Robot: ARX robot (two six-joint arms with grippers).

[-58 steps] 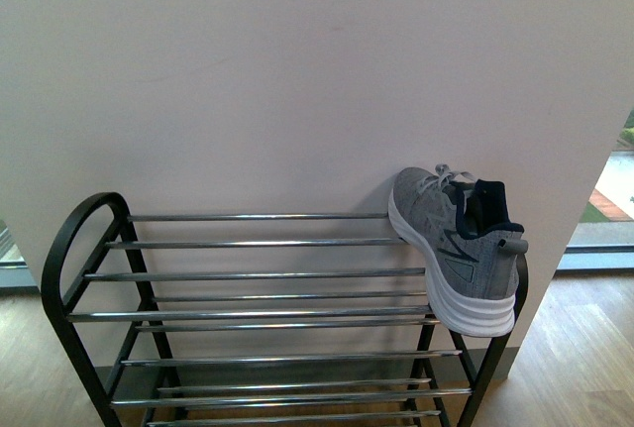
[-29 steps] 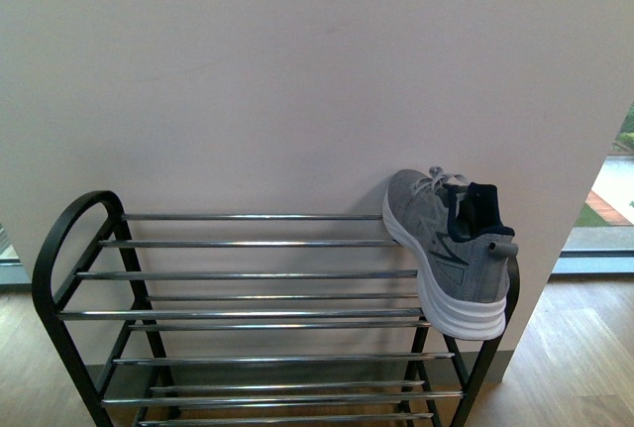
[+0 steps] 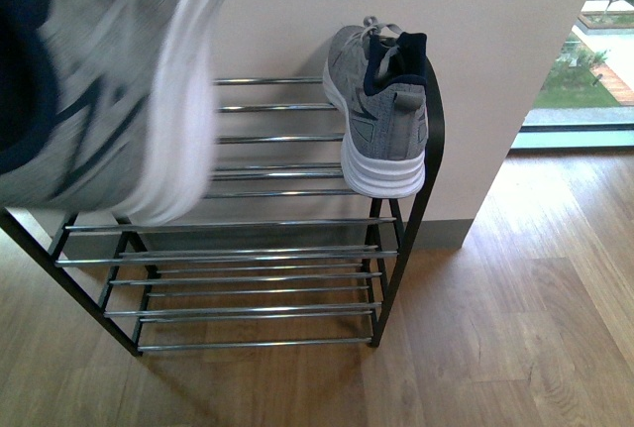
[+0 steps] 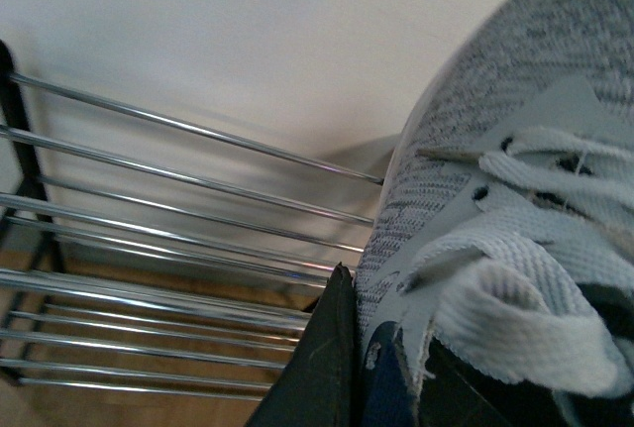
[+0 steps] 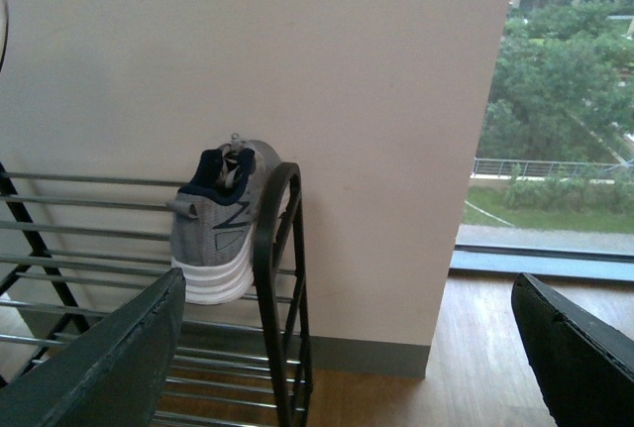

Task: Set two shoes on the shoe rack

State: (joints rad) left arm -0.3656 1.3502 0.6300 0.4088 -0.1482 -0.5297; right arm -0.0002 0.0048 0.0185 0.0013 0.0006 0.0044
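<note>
One grey knit shoe [image 3: 381,110] with a thick white sole rests on the right end of the shoe rack's [image 3: 297,254] top rods, heel toward me. It also shows in the right wrist view as the shoe [image 5: 213,224] beside the rack's black side loop [image 5: 272,249]. The second shoe [image 3: 119,80] hangs blurred and very close at the upper left of the front view, above the rack's left half. My left gripper [image 4: 381,373] is shut on this shoe [image 4: 495,199] near its laces and collar. My right gripper [image 5: 342,348] is open and empty, off the rack's right end.
A pale wall [image 3: 475,70] stands right behind the rack and ends at a corner to the right. Wooden floor [image 3: 515,328] spreads in front and to the right. A floor-level window [image 3: 580,80] lies beyond the corner.
The front view has swung so the rack sits higher and further left. The held shoe has come into view at the upper left, blurred. The shoe on the rack has stayed put.
</note>
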